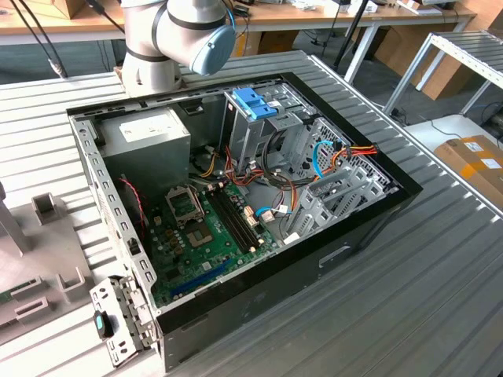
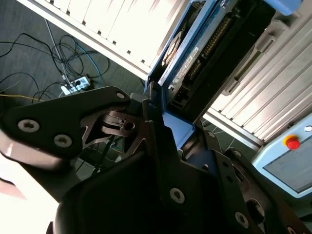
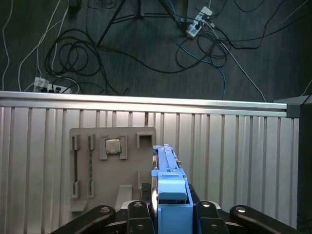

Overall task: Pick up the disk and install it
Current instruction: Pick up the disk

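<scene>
Light-blue-edged disk (image 3: pixel 169 195); green motherboard (image 1: pixel 206 236); black computer case (image 1: pixel 334 259).

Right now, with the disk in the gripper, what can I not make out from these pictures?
First wrist view: the disk stands edge-on, so its flat faces are hidden; the gripper covers its clamped end.
Second wrist view: the picture's edge cuts off the disk's far end; the gripper's body hides the near end.
Exterior view: the top edge cuts off the arm, so the disk's distance from the computer case cannot be told.
</scene>
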Robot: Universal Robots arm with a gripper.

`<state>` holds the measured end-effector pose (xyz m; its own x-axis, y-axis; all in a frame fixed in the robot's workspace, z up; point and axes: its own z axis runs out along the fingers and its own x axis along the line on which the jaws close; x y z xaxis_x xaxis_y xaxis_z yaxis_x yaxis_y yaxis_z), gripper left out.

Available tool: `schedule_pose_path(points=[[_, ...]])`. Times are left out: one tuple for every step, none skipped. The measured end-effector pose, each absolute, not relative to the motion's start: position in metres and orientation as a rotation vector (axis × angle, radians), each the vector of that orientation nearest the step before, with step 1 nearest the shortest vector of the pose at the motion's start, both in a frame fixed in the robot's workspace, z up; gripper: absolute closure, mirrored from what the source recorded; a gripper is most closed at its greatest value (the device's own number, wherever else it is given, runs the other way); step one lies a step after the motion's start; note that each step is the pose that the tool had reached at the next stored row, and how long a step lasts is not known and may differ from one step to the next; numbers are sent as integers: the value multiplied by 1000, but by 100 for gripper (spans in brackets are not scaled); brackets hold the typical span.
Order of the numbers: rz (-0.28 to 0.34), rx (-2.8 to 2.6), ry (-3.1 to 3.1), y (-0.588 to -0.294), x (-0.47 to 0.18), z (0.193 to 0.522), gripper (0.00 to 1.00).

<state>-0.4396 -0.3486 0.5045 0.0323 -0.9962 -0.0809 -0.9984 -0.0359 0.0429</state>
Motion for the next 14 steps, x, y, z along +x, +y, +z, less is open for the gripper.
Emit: schedule_pose_path(points=[[138,-2238,2163,-349,-440,506,63],[138,-2238,2163,-349,-440,506,63],[138,-2238,2163,-349,-440,507,63],[138,-2238,2163,-349,-440,508,63],[138,-2238,2163,-349,-440,509,63],[139,-2238,2163,-349,-440,510,63],[139,-2238,2163,-349,-440,511,63],[139,-2238,2162,-349,-440,512,63],[140,-2237,2162,-349,-440,513,63],[140,-2237,2162,-349,-440,514,63],[141,-2237,2162,-349,-440,514,63],[141,-2237,2161,-349,-440,515,63],[142,-2236,2161,-349,-440,517,63],[143,-2236,2161,-349,-440,518,63]])
